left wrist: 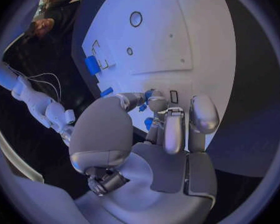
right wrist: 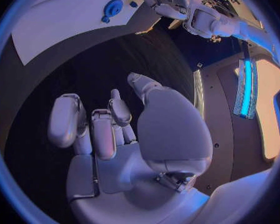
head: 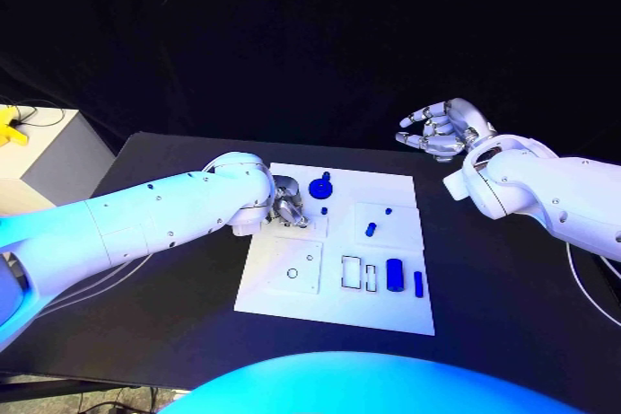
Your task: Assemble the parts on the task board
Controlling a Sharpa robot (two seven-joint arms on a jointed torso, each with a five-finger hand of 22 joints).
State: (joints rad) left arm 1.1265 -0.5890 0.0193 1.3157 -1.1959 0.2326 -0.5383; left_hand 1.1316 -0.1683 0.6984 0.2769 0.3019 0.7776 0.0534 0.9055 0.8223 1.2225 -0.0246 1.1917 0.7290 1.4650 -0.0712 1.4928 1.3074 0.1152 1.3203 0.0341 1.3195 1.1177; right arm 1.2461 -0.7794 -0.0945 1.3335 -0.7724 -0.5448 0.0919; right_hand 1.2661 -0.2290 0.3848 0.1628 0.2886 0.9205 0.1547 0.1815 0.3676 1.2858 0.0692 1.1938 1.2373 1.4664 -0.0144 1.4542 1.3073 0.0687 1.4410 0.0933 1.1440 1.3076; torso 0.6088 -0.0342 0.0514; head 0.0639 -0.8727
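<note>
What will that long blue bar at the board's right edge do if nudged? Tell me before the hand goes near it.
The blue bar lies flat on the task board, so it would probably slide rather than tip. It looks small and rigid, likely light. If it is round, which I cannot tell, it could roll off the nearby edge.

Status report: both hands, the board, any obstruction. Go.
Left hand low over the task board, fingers at a small blue part; grip unclear. Right hand raised off the board, open, holding nothing. Round blue part close beside the left hand.
</note>
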